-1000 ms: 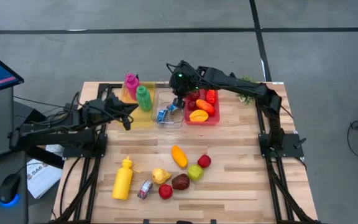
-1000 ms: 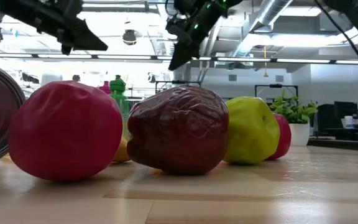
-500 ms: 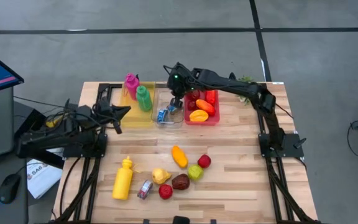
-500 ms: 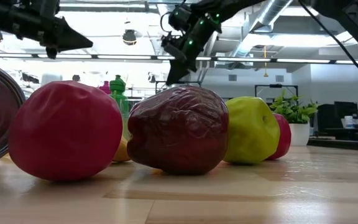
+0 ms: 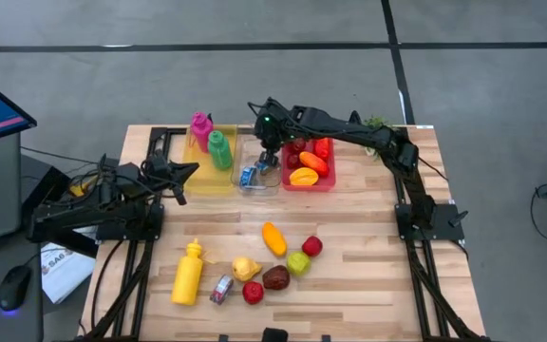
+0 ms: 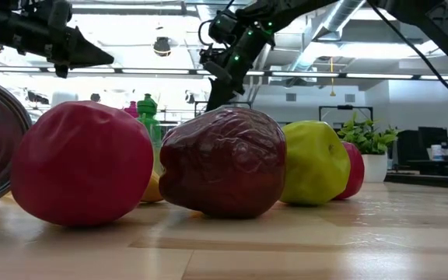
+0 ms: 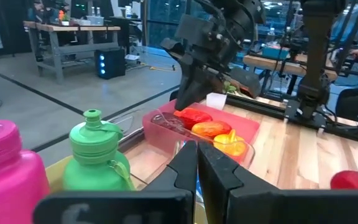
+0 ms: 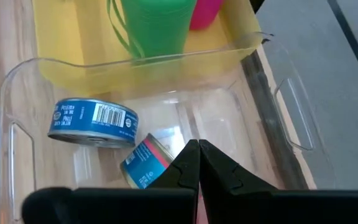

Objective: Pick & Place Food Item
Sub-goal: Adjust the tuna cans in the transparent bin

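Right gripper (image 5: 270, 152), fingers pinched together and empty, hovers above the clear plastic bin (image 8: 17, 87) holding two blue-labelled cans (image 8: 92, 122), yellow tray (image 5: 209, 180) just beside.

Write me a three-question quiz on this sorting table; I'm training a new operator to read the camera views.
1. True or false: the right gripper hangs over the clear bin with its fingers shut.
2. What lies in the clear bin? A) two cans B) bottles C) fruit
3. Fill in: the green bottle and the pink bottle stand in the ____ bin.

Key: 1 true; 2 A; 3 yellow. The left gripper waits shut at the table's left side, holding nothing.
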Controlling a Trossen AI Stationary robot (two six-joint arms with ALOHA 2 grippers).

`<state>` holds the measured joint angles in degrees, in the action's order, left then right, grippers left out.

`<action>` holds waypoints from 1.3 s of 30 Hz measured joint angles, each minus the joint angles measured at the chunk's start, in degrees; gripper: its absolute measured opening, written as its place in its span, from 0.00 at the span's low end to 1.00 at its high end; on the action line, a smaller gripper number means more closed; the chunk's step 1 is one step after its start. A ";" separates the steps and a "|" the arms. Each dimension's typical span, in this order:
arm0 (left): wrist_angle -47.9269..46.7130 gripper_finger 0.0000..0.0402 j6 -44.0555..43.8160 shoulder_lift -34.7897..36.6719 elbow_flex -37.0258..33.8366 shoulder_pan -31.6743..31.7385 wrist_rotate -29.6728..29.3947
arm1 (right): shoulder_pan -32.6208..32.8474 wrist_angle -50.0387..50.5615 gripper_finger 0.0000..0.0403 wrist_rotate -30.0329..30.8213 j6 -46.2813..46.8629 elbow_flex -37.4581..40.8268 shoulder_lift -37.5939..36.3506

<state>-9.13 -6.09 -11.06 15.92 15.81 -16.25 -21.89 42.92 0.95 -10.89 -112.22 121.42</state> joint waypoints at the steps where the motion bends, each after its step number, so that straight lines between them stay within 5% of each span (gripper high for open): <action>1: 0.17 0.01 -0.12 -0.17 0.00 0.00 -0.41 | 0.00 -0.19 0.00 -0.39 -0.34 -0.07 0.66; 9: 0.16 0.01 -0.14 -0.29 0.00 0.01 -0.76 | -0.68 9.78 0.00 -5.63 -4.32 0.04 2.91; 39: 0.16 0.01 -0.35 -0.29 0.02 0.02 -0.66 | -0.52 6.34 0.00 -7.63 -9.05 0.00 3.57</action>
<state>-8.97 -6.44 -11.35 15.94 15.84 -16.91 -22.41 49.25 -6.69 -19.94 -112.22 124.98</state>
